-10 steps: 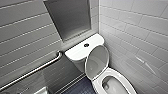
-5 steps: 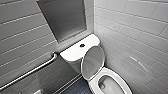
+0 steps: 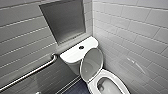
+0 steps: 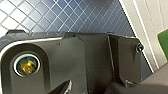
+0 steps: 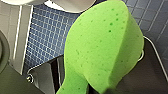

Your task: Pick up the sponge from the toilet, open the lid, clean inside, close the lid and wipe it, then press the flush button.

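Looking down from high up into a tiled toilet stall. In the far right corner, a white toilet (image 3: 75, 53), tank against the far wall, bowl reaching toward the near right. Lid (image 3: 91, 63) raised, standing nearly upright and tipped back toward the tank, greyish hollow underside facing the bowl. Seat (image 3: 113, 75) down around the open bowl, a dark drain opening low inside. At the centre of the flat tank top, the small dark round flush button (image 3: 81, 47). Directly above the tank, a large plain grey panel (image 3: 63, 20) set into the far wall. On the left wall, a slanting metal grab bar (image 3: 32, 71), running from beside the tank toward the near left. Pale rectangular tiles on both walls; dark blue floor (image 3: 77, 88) just left of the bowl.

From the right wrist, the bright green sponge (image 5: 100, 47) very close up, speckled with small pores, held clear of small blue floor tiles. Right gripper (image 5: 86, 88) clenched on the sponge's narrowed end, fingers grasping it but mostly hidden behind the pad. Beyond the sponge, a white ceramic curve (image 5: 72, 5).

From the left wrist, a dark robot plate over blue diamond-patterned floor tiles and a white wall base. Left gripper (image 4: 82, 87): released or clenched, impossible to tell.
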Robot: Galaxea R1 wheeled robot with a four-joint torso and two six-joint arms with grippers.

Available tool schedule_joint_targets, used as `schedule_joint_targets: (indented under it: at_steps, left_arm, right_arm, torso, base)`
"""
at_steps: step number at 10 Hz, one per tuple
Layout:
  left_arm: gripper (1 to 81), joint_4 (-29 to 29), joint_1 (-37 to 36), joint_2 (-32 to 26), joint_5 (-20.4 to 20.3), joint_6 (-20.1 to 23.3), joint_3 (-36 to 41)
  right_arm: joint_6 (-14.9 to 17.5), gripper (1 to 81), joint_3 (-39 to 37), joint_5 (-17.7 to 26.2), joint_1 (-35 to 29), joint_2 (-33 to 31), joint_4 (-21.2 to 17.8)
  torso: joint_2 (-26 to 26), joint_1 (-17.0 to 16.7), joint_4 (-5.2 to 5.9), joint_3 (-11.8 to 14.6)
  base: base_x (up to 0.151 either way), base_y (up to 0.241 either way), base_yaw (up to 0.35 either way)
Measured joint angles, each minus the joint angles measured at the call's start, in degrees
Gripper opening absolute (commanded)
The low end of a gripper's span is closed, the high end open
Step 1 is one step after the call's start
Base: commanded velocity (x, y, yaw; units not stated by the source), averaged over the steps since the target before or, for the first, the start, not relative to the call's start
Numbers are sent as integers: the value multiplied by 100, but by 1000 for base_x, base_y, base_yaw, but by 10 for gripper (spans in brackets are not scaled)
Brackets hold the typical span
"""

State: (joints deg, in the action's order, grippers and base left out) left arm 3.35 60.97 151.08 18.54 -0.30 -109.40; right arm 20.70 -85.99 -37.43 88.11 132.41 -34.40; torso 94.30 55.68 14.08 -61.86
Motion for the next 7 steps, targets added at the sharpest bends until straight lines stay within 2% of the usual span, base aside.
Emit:
schedule_joint_targets:
  at_steps: [2, 7]
  left_arm:
    - [811, -276, -606, -179, 11, -117, 85]
    - [811, -1349, -1464, -204, 229, -250, 205]
  right_arm:
    - [2, 10, -315, -15, 172, 204, 65]
    - [-1, 10, -695, 2, 350, 662, 146]
  torso:
    - [5, -2, 0, 295]
    - [7, -2, 0, 345]
  base:
    - [0, 0, 0]
    - [0, 0, 0]
